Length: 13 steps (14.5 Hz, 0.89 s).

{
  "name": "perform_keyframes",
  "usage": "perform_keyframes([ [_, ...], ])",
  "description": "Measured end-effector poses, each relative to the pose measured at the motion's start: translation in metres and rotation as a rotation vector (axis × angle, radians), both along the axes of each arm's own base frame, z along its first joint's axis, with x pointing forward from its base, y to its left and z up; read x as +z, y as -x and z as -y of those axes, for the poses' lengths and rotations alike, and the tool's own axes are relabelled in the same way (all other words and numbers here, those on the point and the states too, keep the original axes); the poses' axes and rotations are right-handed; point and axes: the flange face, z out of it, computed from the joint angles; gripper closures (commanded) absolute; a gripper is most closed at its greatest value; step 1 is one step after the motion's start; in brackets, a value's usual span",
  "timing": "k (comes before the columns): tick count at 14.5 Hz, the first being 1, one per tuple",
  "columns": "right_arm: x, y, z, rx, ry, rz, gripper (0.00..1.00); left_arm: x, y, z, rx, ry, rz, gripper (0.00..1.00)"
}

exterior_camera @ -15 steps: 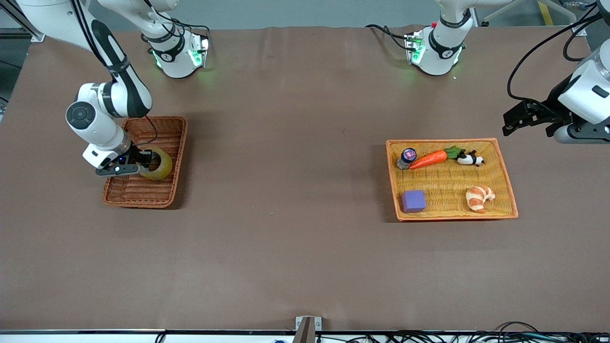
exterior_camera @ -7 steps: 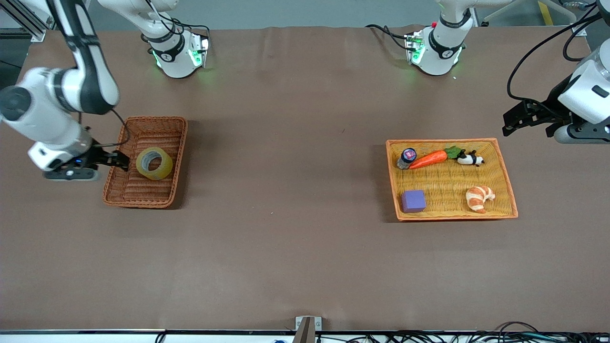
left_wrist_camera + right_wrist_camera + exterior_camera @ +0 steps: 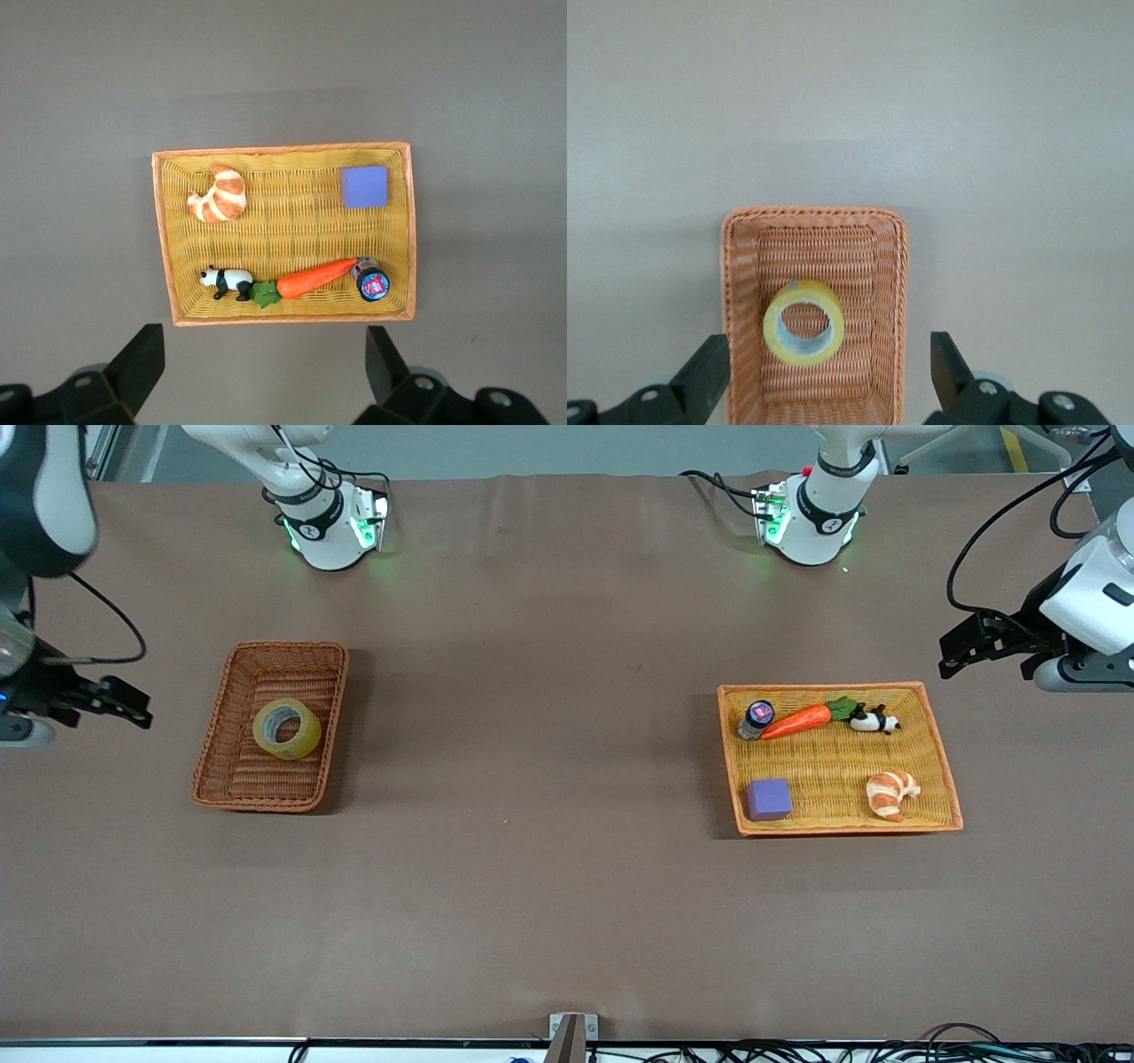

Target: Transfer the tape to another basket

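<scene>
The tape (image 3: 307, 737), a yellowish ring with a grey core, lies flat in the reddish-brown wicker basket (image 3: 257, 804) toward the right arm's end of the table. My right gripper (image 3: 133, 704) is open and empty, up over the bare table beside that basket. The right wrist view looks down on the tape (image 3: 804, 290) and basket (image 3: 886, 310) between the spread fingers of the right gripper (image 3: 827, 363). My left gripper (image 3: 955, 651) is open and empty, waiting over the table by the yellow tray; the left gripper (image 3: 263, 354) shows its spread fingers in the left wrist view.
The shallow yellow-orange tray (image 3: 842, 687) toward the left arm's end holds a purple cube (image 3: 768, 798), croissant (image 3: 891, 793), carrot (image 3: 797, 720), panda toy (image 3: 874, 720) and small jar (image 3: 757, 717). It also shows in the left wrist view (image 3: 283, 149).
My right gripper let go of the tape and pulled out of the basket, rising toward the right arm's end. The tape stayed in the basket. The left arm barely moved.
</scene>
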Motion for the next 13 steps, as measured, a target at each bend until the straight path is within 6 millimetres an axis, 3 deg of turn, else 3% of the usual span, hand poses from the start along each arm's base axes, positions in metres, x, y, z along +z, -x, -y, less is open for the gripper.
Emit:
perform_keyframes([
  [6, 0.082, 0.017, -0.03, -0.061, -0.007, -0.057, 0.0, 0.005, 0.004, 0.004, -0.009, 0.0, 0.006, 0.0],
  [8, 0.09, 0.018, -0.029, -0.064, -0.008, -0.044, 0.0, 0.008, 0.006, 0.005, -0.019, 0.0, 0.009, 0.0],
  [13, 0.087, 0.011, -0.03, -0.067, -0.059, -0.024, 0.0, 0.01, 0.015, 0.008, -0.028, -0.002, 0.008, 0.0],
])
